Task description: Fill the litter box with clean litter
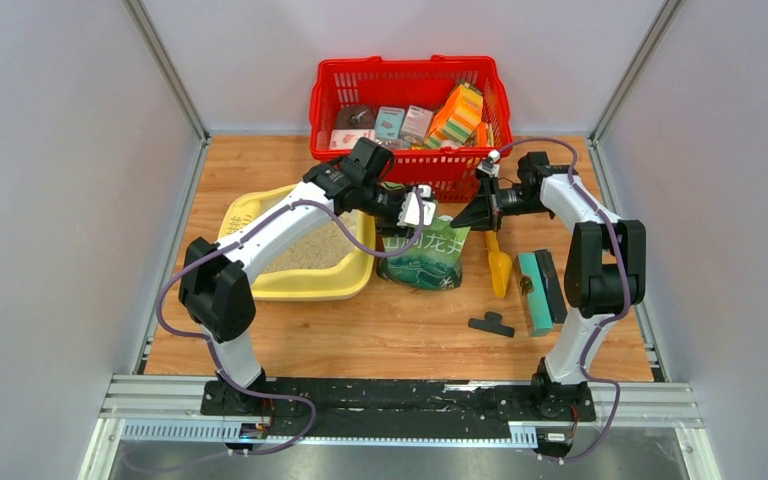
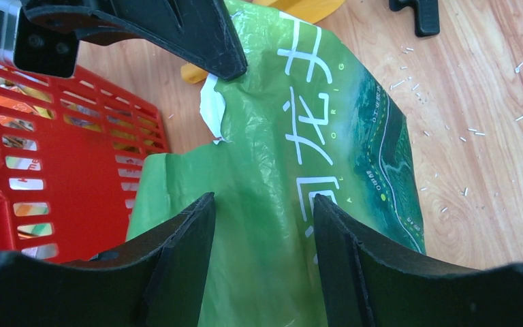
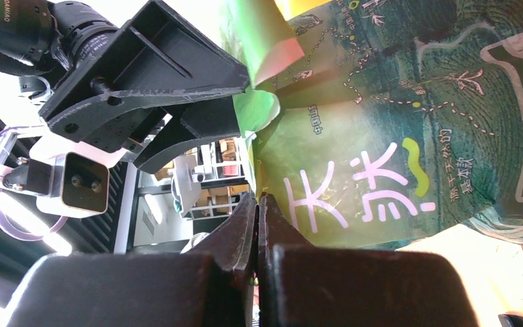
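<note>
Showing the tabletop, with the green bag at its centre as the reference point. Left of the bag, just beside its lower edge, lies the litter box. Clean litter covers the box floor, partly hidden by the left arm, which crosses above the box toward the bag. The left gripper sits at the bag's upper left with its jaws spread wide. The bag's crinkled face shows between the fingers, with no squeeze visible. Behind the bag stands a red basket full of packets, close to the bag's top and to both wrists. At the bag's upper right corner the right gripper has its jaws pressed together, tips against the torn white edge. Whether film is caught between them cannot be told. Right of the bag, a yellow scoop lies on the wood just beside it. A small black piece lies nearer the front, and a teal block lies farther right, beside the right arm. Pale specks dot the wood beside the bag.
</note>
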### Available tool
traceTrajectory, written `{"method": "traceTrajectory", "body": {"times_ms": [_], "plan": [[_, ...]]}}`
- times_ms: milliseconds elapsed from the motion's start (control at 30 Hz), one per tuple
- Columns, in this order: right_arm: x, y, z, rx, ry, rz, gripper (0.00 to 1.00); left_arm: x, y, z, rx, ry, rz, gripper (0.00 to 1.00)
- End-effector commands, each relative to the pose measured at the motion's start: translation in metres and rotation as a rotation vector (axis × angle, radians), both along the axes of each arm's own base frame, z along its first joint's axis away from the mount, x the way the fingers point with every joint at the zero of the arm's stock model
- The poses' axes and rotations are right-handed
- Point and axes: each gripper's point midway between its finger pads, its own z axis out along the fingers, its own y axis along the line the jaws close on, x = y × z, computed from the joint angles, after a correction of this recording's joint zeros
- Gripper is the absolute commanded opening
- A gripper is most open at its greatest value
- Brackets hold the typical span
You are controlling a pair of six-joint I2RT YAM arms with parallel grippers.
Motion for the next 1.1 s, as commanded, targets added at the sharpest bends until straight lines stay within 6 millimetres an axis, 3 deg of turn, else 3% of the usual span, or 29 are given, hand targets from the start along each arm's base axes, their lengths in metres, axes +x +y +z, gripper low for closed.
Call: {"method": "traceTrajectory", "body": {"times_ms": [0,233,467,567,667,700,733,767,800,833,867,967,1067], "plan": [[-0.015,0.001,0.047,0.194,0.191,0.031,0.00,-0.002,0.002,-0.002,0.029,-0.013,-0.043,0.62],[-0.013,0.000,0.041,0.192,0.227,0.028,0.00,-0.011,0.011,-0.019,0.099,0.025,-0.070,0.53],[-0.007,-0.007,0.041,0.195,0.231,0.004,0.00,-0.012,0.021,-0.029,0.155,0.061,-0.030,0.32],[-0.001,-0.011,0.039,0.162,0.180,-0.017,0.10,-0.015,0.023,-0.034,0.161,0.098,-0.013,0.25],[0.020,-0.033,0.045,0.098,-0.006,-0.092,0.26,-0.015,0.019,-0.032,0.140,0.141,0.032,0.18],[0.025,-0.044,0.046,0.067,-0.029,-0.126,0.40,-0.016,0.019,-0.034,0.136,0.178,0.064,0.17],[0.032,-0.049,0.060,0.025,-0.145,-0.134,0.43,-0.013,0.016,-0.029,0.114,0.171,0.080,0.17],[0.036,-0.057,0.052,-0.059,-0.366,-0.114,0.45,-0.014,0.014,-0.026,0.097,0.180,0.087,0.16],[0.028,-0.062,0.057,-0.093,-0.377,-0.107,0.46,-0.016,0.014,-0.029,0.093,0.215,0.113,0.16],[0.029,-0.065,0.068,-0.129,-0.513,-0.086,0.47,-0.016,0.012,-0.025,0.073,0.219,0.116,0.15],[0.018,-0.068,0.069,-0.176,-0.664,-0.026,0.48,-0.018,0.011,-0.024,0.068,0.243,0.131,0.15],[0.002,-0.062,0.080,-0.240,-0.944,0.051,0.53,-0.021,0.007,-0.021,0.046,0.299,0.152,0.15],[-0.015,-0.052,0.072,-0.333,-1.209,0.131,0.55,-0.022,0.003,-0.018,0.024,0.331,0.165,0.15]]}}
